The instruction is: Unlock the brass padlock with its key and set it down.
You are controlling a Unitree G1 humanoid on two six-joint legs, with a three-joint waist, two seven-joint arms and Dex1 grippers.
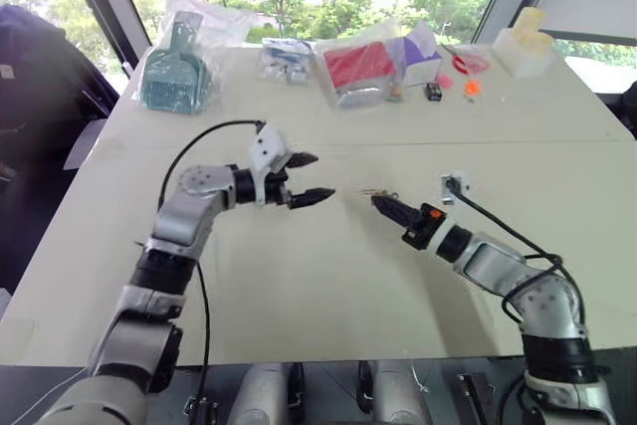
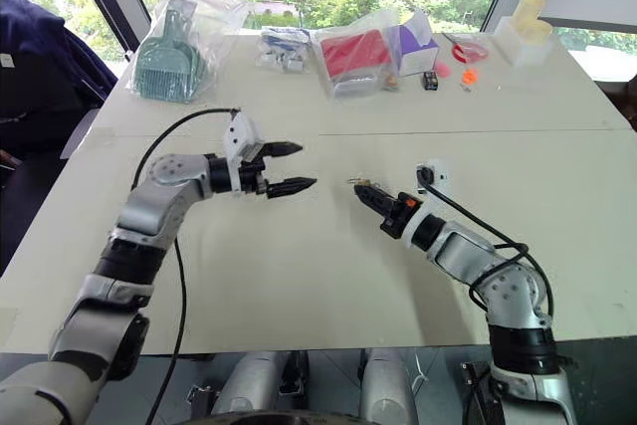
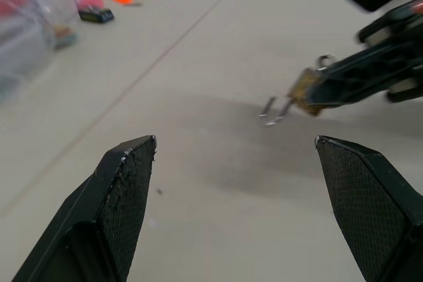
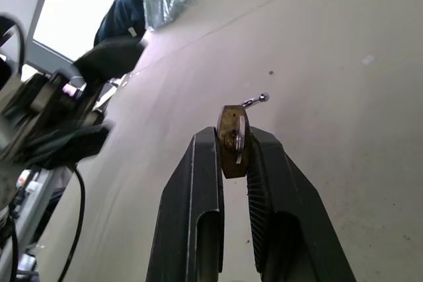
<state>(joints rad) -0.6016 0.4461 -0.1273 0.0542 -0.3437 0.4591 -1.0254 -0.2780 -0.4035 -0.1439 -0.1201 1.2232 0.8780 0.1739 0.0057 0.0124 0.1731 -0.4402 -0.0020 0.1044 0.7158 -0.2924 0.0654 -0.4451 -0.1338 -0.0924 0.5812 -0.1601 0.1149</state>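
My right gripper [image 4: 232, 138] is shut on the brass padlock [image 4: 232, 130], a small yellow-brass block pinched at its fingertips and held a little above the table [image 1: 299, 296]. The left wrist view shows the padlock [image 3: 307, 90] with thin silvery metal [image 3: 274, 111] jutting from its end. I cannot tell whether that metal is the key or the shackle. My left gripper [image 1: 322, 176] hangs open and holds nothing. It faces the padlock from the left, about a hand's width away, with its two fingers [image 3: 129, 183] spread wide.
Along the table's far edge lie a green item in a clear bag [image 1: 177, 67], a red box in a bag [image 1: 356, 69], a purple box [image 1: 418, 52], a small black box [image 1: 434, 92], orange bits [image 1: 471, 87] and a cream object [image 1: 523, 42].
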